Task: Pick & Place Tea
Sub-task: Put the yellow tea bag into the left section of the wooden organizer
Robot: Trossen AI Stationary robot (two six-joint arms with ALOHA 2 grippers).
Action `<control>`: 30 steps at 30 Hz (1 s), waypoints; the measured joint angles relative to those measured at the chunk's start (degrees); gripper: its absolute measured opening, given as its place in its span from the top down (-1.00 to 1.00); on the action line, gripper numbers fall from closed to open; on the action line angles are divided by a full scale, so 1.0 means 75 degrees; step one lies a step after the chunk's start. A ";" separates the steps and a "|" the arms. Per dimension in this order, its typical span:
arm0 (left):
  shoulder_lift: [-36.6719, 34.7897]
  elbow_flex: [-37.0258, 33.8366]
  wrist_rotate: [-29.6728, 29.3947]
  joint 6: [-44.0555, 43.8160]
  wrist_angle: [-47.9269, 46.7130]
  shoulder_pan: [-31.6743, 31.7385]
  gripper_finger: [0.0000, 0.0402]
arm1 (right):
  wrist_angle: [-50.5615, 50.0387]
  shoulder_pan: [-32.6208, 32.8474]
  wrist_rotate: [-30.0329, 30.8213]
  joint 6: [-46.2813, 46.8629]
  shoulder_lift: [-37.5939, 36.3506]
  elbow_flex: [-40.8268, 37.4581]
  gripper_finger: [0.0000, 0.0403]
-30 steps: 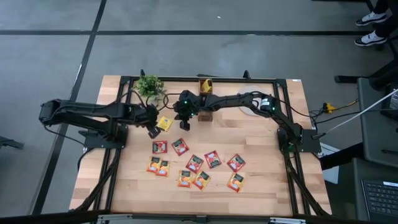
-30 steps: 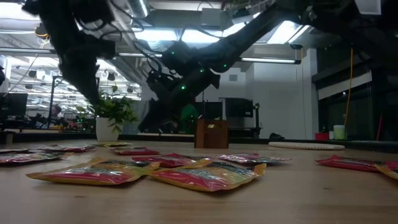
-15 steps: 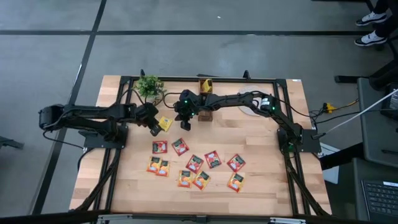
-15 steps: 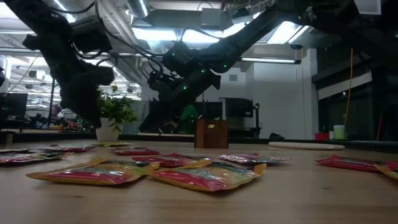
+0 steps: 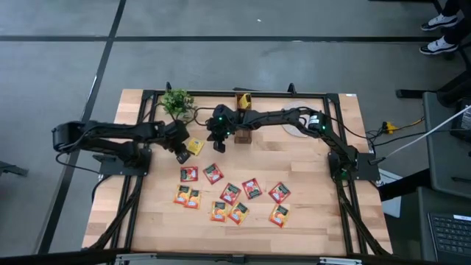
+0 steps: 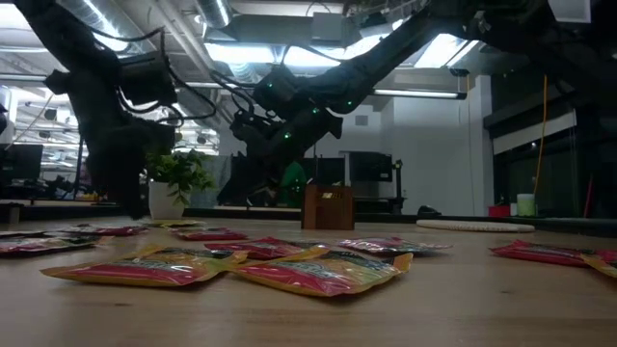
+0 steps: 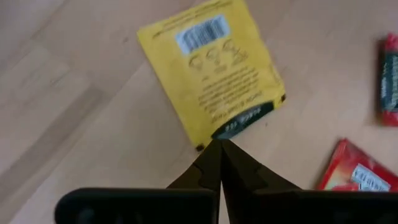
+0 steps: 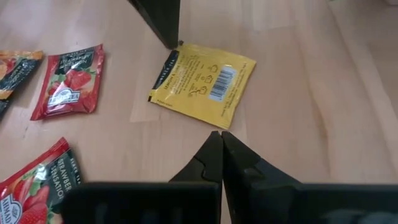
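A yellow tea sachet (image 5: 195, 146) (image 7: 211, 81) lies flat on the wooden table, printed back up. My left gripper (image 5: 181, 154) (image 7: 219, 144) is shut, and its tips are down at the sachet's dark-banded edge. My right gripper (image 5: 217, 145) (image 8: 221, 134) is also shut. It hangs above the table just to the sachet's right and holds nothing. Several red and orange tea sachets (image 5: 229, 194) lie flat nearer the front. My left gripper's shut fingertips (image 7: 211, 155) meet the yellow sachet's dark-banded edge (image 7: 239, 124) near one corner. They slant down from the table's left. The sachet stays flat on the table. Whether the edge sits between the tips I cannot tell.
A small potted plant (image 5: 176, 101) stands at the far left. A brown box (image 6: 328, 207) sits behind the right arm's wrist, and a round pale mat (image 5: 298, 126) lies beneath that arm. Bare wood stretches right of the sachets.
My left gripper has sunk toward the table and tipped more steeply downward, and its tips have come to the yellow sachet's edge. The sachet lies where it was.
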 joint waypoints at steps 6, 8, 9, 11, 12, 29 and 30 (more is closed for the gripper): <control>0.0527 0.0016 -0.0033 0.0000 0.0383 0.0003 0.99 | 0.0011 -0.0006 0.0006 0.0000 0.0000 0.0000 0.98; 0.0823 0.0049 0.0108 0.0052 0.0471 0.0006 0.99 | 0.0011 -0.0006 0.0007 0.0000 0.0000 0.0000 0.97; 0.0976 0.0059 0.0212 0.0098 0.0500 0.0009 0.99 | 0.0011 -0.0006 0.0009 0.0000 0.0000 0.0000 0.97; 0.1222 0.0079 0.0427 0.0133 0.0775 0.0006 0.99 | 0.0011 -0.0006 0.0012 -0.0001 0.0000 0.0000 0.97; 0.1290 0.0079 0.0471 0.0128 0.0874 0.0006 0.99 | 0.0011 -0.0006 0.0012 -0.0006 0.0000 0.0000 0.97; 0.0669 0.0803 -0.0271 0.0046 -0.0447 -0.0060 0.99 | 0.0025 -0.0035 -0.0095 0.0015 -0.0015 0.0006 0.97; 0.0606 0.0824 -0.0268 0.0068 -0.0505 -0.0061 0.99 | 0.0045 -0.0035 -0.0096 0.0013 -0.0015 0.0006 0.97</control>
